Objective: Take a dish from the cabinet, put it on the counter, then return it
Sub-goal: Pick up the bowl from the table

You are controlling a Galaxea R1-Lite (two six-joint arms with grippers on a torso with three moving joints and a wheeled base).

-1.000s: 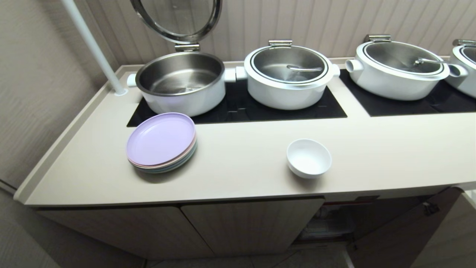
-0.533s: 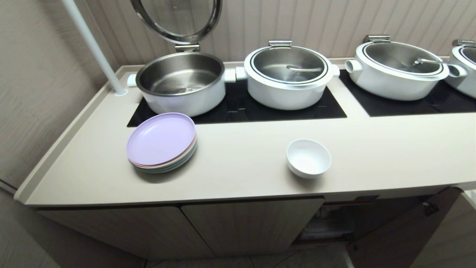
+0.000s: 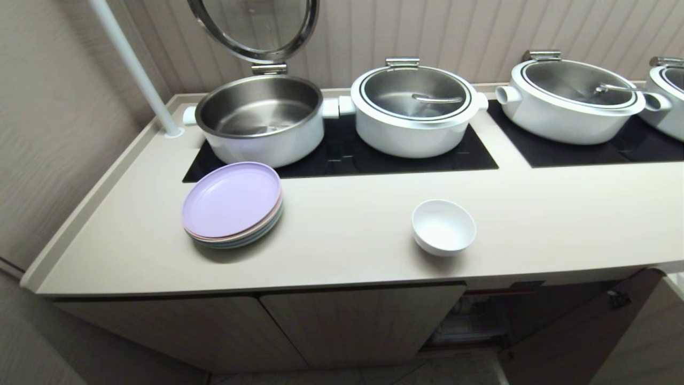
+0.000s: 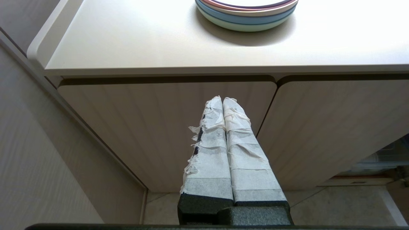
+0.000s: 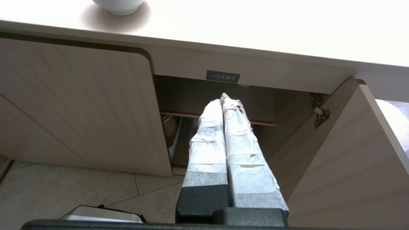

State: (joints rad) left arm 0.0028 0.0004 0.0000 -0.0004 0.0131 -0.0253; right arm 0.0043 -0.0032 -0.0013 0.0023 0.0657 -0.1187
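1. The dish (image 3: 443, 226), a small white bowl, stands upright on the counter (image 3: 342, 240), near the front edge and right of centre in the head view. Nothing touches it.
2. A stack of pastel plates (image 3: 232, 205) with a lilac one on top lies well to its left on the same counter.
3. Behind, on the black cooktop panels (image 3: 374, 155), stand 4 white pots: the leftmost pot (image 3: 260, 118) with its lid (image 3: 254, 27) swung up, the others closed.
4. The right gripper (image 5: 223, 99) is below counter level, in front of the cabinet (image 5: 223, 105). Its 2 tape-wrapped fingers (image 5: 209, 140) are pressed flat together and hold nothing.
5. From the right wrist camera the dish (image 5: 119, 5) shows only as its base on the countertop, above the gripper and well apart from it.
6. The cabinet door (image 5: 345, 159) on the right stands swung open. Inside is a red-edged shelf (image 5: 182, 114), and a black label (image 5: 223, 76) with white characters sits on the rail above the opening.
7. The left gripper (image 4: 223, 99) hangs before the closed fluted doors (image 4: 153, 121) farther left, its taped fingers likewise closed on nothing, under the plates (image 4: 246, 16).
8. Neither arm appears in the head view.
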